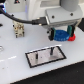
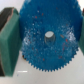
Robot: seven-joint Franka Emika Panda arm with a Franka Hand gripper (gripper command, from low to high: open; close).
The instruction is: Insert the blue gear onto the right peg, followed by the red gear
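Wrist view: fingers squeeze the blue gear at its rim.

A: arm pose?
B: white Panda arm reaches in from the top of the exterior view, wrist pointing down, gripper low over the table.
A: jaws?
B: closed on the blue gear; green pads pressing its rim.
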